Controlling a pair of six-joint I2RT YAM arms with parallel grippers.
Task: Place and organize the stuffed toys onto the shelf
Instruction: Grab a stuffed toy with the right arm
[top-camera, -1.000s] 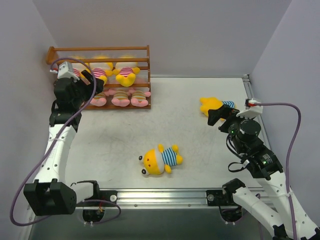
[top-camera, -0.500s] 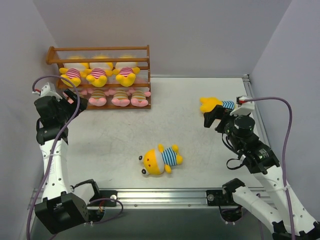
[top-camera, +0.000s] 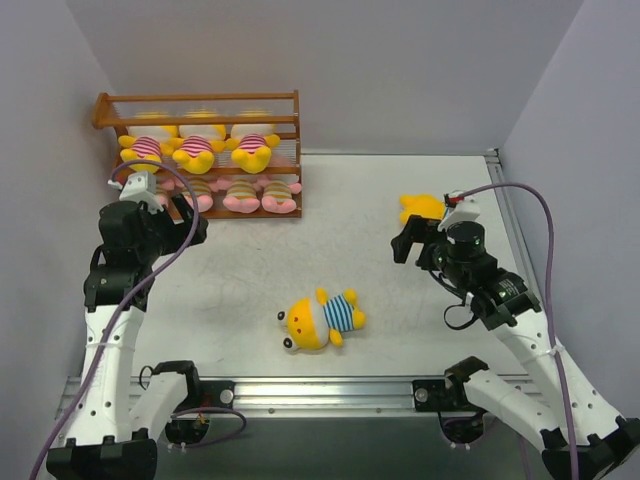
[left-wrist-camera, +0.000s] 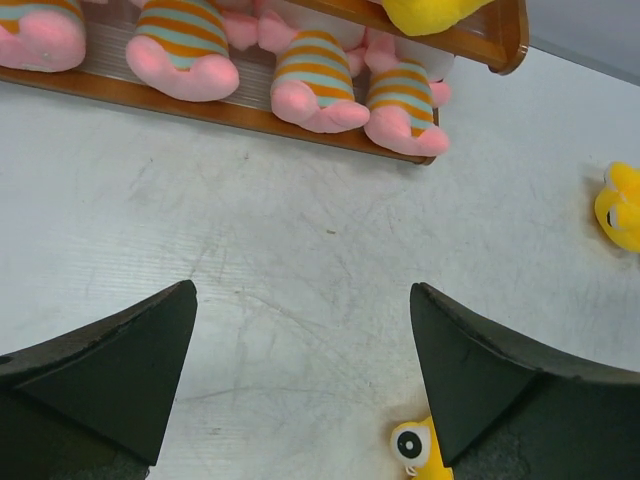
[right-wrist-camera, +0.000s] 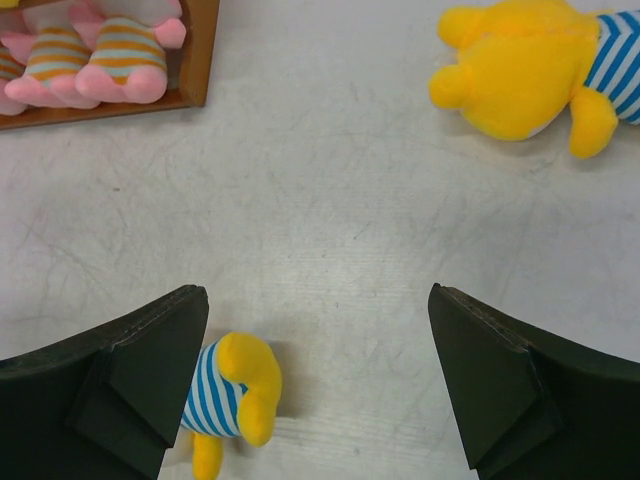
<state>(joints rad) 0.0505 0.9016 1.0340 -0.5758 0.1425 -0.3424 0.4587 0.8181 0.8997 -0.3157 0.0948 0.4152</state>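
Observation:
The wooden shelf (top-camera: 200, 100) stands at the back left. Three yellow stuffed toys in pink stripes (top-camera: 197, 152) sit on its middle tier, and several pink ones (top-camera: 240, 195) fill the bottom tier (left-wrist-camera: 300, 115). A larger yellow toy in blue stripes (top-camera: 322, 320) lies mid-table. Another (top-camera: 422, 207) lies at the right, partly behind my right arm. My left gripper (top-camera: 190, 225) hangs open in front of the shelf's left end, empty (left-wrist-camera: 302, 290). My right gripper (top-camera: 410, 245) is open and empty (right-wrist-camera: 318, 290), between the two loose toys (right-wrist-camera: 530, 65) (right-wrist-camera: 230, 395).
Grey walls close in the table on the left, back and right. A metal rail (top-camera: 330, 390) runs along the near edge by the arm bases. Cables loop off both wrists.
My left arm has drawn back from the shelf's left end and come down toward the table, opening fully. My right gripper has shifted left, still near the right-hand toy.

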